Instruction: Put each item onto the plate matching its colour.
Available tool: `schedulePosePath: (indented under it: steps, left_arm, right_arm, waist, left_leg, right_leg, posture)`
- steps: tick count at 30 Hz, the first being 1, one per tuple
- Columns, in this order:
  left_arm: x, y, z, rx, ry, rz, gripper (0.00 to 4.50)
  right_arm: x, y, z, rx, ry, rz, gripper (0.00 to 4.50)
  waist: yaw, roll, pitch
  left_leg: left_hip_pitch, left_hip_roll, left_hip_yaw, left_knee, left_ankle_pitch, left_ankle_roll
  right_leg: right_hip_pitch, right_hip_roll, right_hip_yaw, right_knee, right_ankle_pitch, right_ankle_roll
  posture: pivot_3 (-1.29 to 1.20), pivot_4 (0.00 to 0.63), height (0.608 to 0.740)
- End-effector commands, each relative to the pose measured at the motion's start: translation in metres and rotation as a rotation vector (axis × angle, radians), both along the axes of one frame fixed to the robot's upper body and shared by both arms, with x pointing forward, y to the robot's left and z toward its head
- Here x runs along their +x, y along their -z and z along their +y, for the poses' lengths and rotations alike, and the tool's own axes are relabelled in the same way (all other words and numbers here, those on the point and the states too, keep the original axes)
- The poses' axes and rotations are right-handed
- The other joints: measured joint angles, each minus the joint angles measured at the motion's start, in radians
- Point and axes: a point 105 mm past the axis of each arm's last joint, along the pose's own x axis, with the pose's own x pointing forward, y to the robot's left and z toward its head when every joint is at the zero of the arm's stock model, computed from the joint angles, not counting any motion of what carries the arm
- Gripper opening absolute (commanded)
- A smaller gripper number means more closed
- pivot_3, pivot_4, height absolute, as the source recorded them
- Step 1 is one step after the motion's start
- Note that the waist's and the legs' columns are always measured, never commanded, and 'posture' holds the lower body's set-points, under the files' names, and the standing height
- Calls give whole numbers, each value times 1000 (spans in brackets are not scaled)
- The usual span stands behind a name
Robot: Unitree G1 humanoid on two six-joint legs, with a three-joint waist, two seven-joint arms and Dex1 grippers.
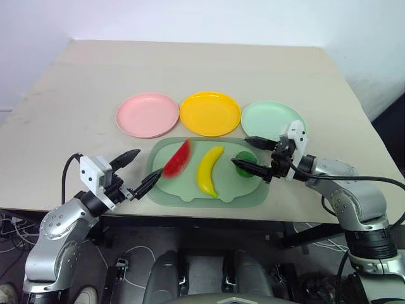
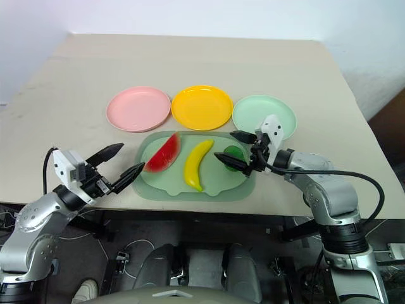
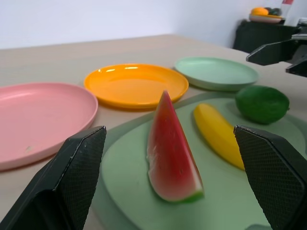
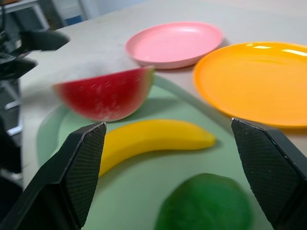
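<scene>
A red watermelon wedge, a yellow banana and a small round green fruit lie on the pale green tray. Behind the tray stand the pink plate, the yellow plate and the mint green plate, all bare. My left gripper is open at the tray's left edge, pointing at the watermelon wedge. My right gripper is open with one finger on each side of the green fruit; contact is not visible.
The table's front edge runs just below the tray. Bare tabletop lies behind the plates and to the left of the pink one. Cables and dark floor sit below the table.
</scene>
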Motion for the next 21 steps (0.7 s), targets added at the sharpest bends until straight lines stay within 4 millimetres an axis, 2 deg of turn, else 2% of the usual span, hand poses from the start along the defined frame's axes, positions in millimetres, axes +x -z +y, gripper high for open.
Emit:
schedulePosePath:
  steps: [1,6,11,21]
  left_arm:
    - [1,-7,-4,-5,59,-21,4500]
    - [6,-14,-11,-21,105,-30,4500]
    - [14,-12,-17,-25,134,-39,4500]
    - [6,-8,-29,17,227,-23,4500]
  right_arm:
    - [7,-7,-4,-9,97,-72,4431]
    - [11,-3,-11,45,216,-22,4431]
    - [9,20,-16,19,268,84,4431]
    - [4,37,-8,3,276,220,4431]
  waist:
    - [-1,0,0]
    - [1,0,0]
    - [0,0,0]
    - [-2,0,0]
  left_leg:
    - [0,0,0,0,0,0]
    - [0,0,0,0,1,-2]
    - [0,-1,0,0,1,-2]
    - [0,0,0,0,0,0]
  right_leg:
    - [0,0,0,0,0,0]
    - [0,0,0,0,0,0]
    - [0,0,0,0,0,0]
    - [0,0,0,0,0,0]
  posture:
    - [0,150,695]
    - [0,150,695]
    - [0,150,695]
    - [0,150,695]
